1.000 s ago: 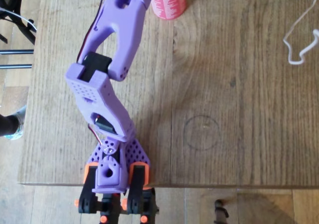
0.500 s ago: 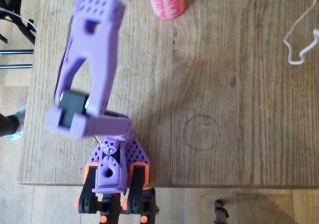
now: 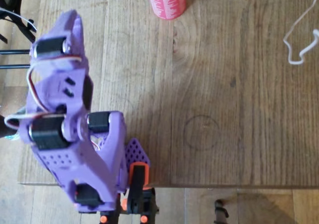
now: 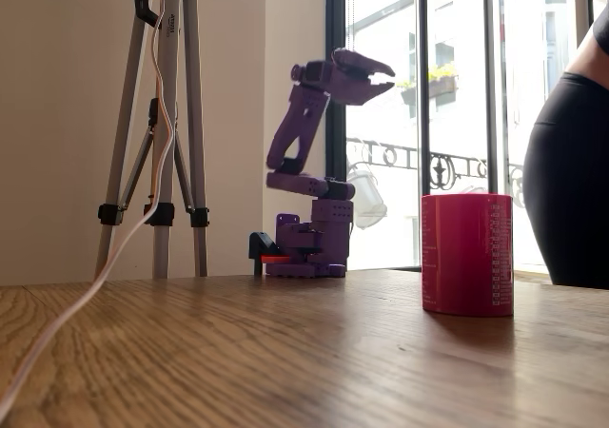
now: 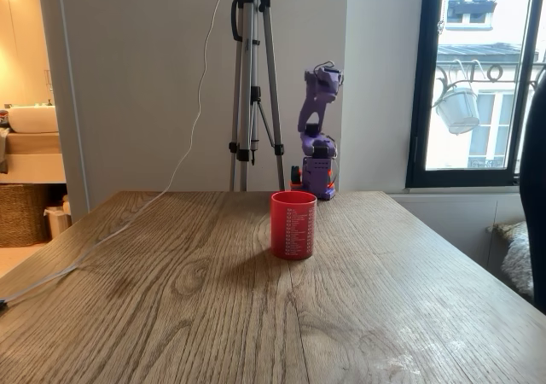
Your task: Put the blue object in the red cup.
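Observation:
The red cup [image 3: 167,4] stands upright on the wooden table [image 3: 234,99], well in from its edges, seen also in both fixed views [image 4: 466,254] [image 5: 293,224]. The blue object is hidden; what shows of the cup's mouth from above is dark. The purple arm [image 3: 70,129] is folded back over its base, well away from the cup. My gripper [image 4: 391,77] is raised high in the air with a small gap between its fingers and nothing in them. It points toward the cup's side of the table and appears small at the arm's top [image 5: 328,75].
A white cable [image 3: 298,42] lies on the table's right side in the overhead view. A faint drawn circle [image 3: 202,133] marks the wood near the base. A tripod [image 4: 162,114] stands behind the table, and a person [image 4: 571,171] stands at the right edge.
The arm has drawn back from over the cup and folded upward over its base, rising toward the overhead camera. The cup has stayed in place.

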`<control>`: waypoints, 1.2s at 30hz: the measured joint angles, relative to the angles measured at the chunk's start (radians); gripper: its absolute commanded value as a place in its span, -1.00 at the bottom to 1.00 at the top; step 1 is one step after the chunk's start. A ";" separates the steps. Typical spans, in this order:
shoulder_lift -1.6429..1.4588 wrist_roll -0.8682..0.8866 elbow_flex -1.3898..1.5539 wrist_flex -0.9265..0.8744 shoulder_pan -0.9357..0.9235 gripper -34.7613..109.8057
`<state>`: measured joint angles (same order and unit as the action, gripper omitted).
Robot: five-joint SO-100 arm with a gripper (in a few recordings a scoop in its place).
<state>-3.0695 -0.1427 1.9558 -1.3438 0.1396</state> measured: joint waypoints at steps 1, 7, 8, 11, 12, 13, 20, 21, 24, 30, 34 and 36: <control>-0.018 0.000 0.017 0.005 0.021 -0.51; -0.152 -0.035 0.391 0.152 0.014 -0.51; -0.189 -0.040 0.474 0.153 0.002 -0.51; -0.227 -0.015 0.690 0.133 -0.014 -0.51; -0.227 0.005 0.746 0.132 -0.018 -0.51; -0.227 0.025 0.798 0.129 -0.025 -0.51; -0.232 0.141 1.037 0.130 -0.097 -0.51; -0.232 0.140 1.057 0.130 -0.112 -0.51; -0.232 0.137 1.091 0.137 -0.152 -0.51; -0.232 0.077 1.092 0.137 -0.169 -0.51; -0.232 0.084 1.092 0.137 -0.196 -0.51; -0.232 0.084 1.092 0.137 -0.202 -0.51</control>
<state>-3.3011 -0.0583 3.0480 -1.2072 -0.0629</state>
